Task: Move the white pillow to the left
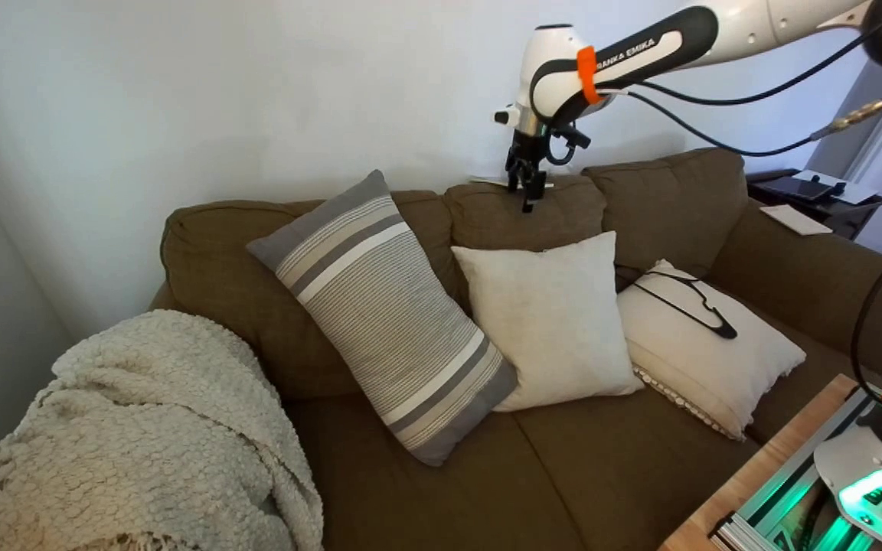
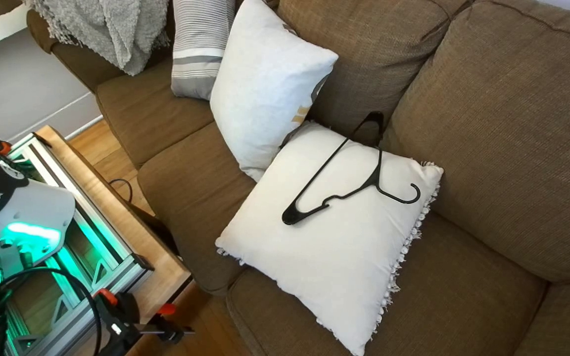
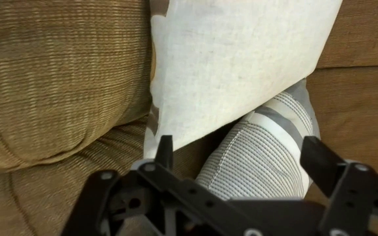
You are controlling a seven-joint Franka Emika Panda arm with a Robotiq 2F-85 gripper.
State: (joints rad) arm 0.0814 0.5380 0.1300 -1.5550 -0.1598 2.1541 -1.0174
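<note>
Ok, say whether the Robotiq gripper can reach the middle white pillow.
Probably yes: the gripper hangs open, higher than the middle white pillow, whose top looks uncovered, though the grey striped pillow crowds one side.

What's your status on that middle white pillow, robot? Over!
Gripper open, holding nothing. Middle white pillow leaning, not gripped. Grey striped pillow left of it, possibly in the way.

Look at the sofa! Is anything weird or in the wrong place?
Yes: a black hanger lies on the fringed pillow. That looks odd because hangers are for clothes, not pillows. The striped pillow also leans askew.
</note>
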